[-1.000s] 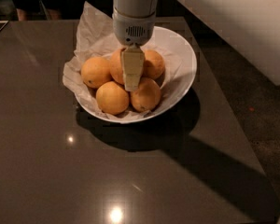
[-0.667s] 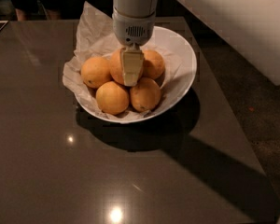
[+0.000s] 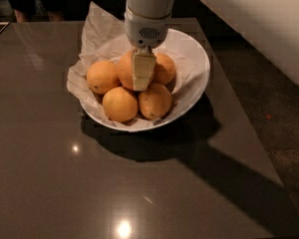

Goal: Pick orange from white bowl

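Note:
The white bowl (image 3: 198,66) stands on a dark glossy table, lined with crumpled white paper (image 3: 97,29). It holds several round orange fruits. The orange (image 3: 124,69) is the deepest-coloured one in the middle of the pile, partly hidden. My gripper (image 3: 142,79) comes straight down from a white wrist (image 3: 147,21) and sits right at the orange's front right side, high in the pile. Paler fruits lie to its left (image 3: 102,76), front (image 3: 119,103), front right (image 3: 154,100) and right (image 3: 165,67).
The dark table (image 3: 65,173) stretches wide toward the front and left of the bowl. Its right edge (image 3: 244,113) runs close to the bowl, with dark floor beyond. My white arm (image 3: 259,19) crosses the upper right.

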Robot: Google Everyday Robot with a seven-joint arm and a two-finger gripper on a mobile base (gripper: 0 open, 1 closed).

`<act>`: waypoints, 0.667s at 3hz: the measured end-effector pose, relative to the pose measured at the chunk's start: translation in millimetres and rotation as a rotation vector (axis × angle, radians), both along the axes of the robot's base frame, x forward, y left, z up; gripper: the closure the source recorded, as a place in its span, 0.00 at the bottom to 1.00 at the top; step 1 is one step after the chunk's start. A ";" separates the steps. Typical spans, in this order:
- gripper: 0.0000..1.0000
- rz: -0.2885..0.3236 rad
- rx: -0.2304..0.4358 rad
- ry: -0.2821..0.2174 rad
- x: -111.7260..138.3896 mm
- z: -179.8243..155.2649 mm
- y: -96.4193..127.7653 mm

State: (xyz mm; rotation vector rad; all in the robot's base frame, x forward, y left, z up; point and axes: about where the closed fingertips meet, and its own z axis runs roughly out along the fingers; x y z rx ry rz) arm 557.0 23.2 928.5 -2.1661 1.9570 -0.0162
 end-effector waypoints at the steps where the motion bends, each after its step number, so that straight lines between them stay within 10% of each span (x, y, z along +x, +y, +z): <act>1: 1.00 0.008 0.104 -0.068 -23.9 24.0 -6.0; 2: 1.00 0.025 0.230 -0.150 -55.3 56.0 -15.1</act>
